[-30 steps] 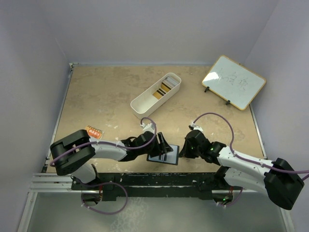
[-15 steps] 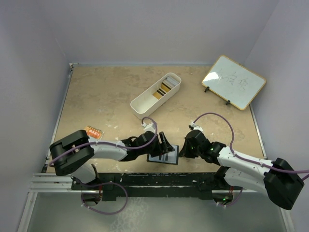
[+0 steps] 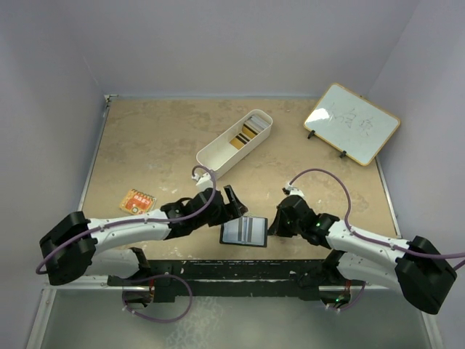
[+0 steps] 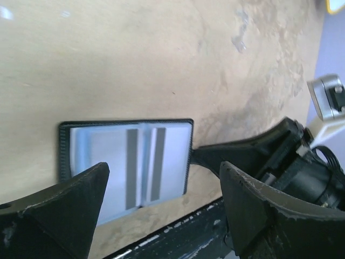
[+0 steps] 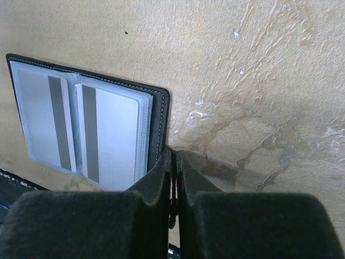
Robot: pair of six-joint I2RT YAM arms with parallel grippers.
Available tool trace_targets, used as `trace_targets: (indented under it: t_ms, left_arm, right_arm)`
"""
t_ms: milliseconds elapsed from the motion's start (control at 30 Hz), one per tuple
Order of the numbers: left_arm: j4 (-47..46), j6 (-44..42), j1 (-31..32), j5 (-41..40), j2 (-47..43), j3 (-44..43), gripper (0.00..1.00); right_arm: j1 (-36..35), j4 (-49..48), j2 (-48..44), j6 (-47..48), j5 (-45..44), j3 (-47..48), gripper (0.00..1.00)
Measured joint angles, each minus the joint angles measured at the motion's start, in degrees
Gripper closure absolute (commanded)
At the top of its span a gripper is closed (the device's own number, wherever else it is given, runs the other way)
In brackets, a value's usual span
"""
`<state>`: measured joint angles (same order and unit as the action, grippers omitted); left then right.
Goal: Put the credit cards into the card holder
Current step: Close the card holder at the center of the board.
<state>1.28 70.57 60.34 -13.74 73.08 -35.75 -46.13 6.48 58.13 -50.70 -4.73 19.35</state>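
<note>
The black card holder (image 3: 244, 231) lies open and flat near the table's front edge. Its blue-grey sleeves show two grey-striped cards (image 4: 141, 164). More credit cards (image 3: 249, 129) stand stacked at the far end of the white tray (image 3: 206, 161). My left gripper (image 3: 231, 206) hovers just behind the card holder (image 4: 70, 145) with nothing in it. In the left wrist view this gripper (image 4: 164, 170) is open wide. My right gripper (image 5: 173, 152) is shut at the right edge of the card holder (image 5: 159, 116), with a thin dark strip in the slit between its fingers.
A small orange card (image 3: 137, 201) lies on the table at the left. A framed whiteboard (image 3: 352, 122) leans at the back right. The table's front rail (image 4: 178, 232) runs just below the holder.
The left gripper let go of the holder's raised leaf, opened wider and drew back up and left. The holder now lies flat. The right gripper has stayed put.
</note>
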Motion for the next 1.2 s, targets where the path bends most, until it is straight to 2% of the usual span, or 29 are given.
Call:
trace_targets:
  t_ms: [200,367,533,867,1067,1200]
  left_arm:
    - [4.5,-0.8,-5.3,-1.0,-5.2,3.3,0.18]
    - [4.3,-0.8,-7.5,-0.3,-6.8,7.1,0.17]
    - [1.7,-0.7,-7.5,1.5,-4.8,9.0,0.17]
    - [-9.0,2.2,-7.5,6.3,-1.2,12.2,0.18]
    - [-10.7,3.2,-7.5,8.9,-1.7,12.1,0.23]
    - [-11.4,4.3,-5.1,9.0,-2.9,10.9,0.27]
  right_arm:
    - [0.0,-0.3,0.1,0.8,0.4,0.0,0.97]
    - [0.0,-1.3,0.7,1.0,1.2,0.0,0.97]
    - [0.0,-2.8,1.6,1.0,1.6,-0.1,0.97]
    - [0.0,-4.7,2.9,1.0,2.6,-0.1,0.98]
    - [0.0,-6.0,4.0,1.0,2.9,0.1,0.99]
    - [0.0,-6.8,4.9,1.2,3.0,0.4,0.99]
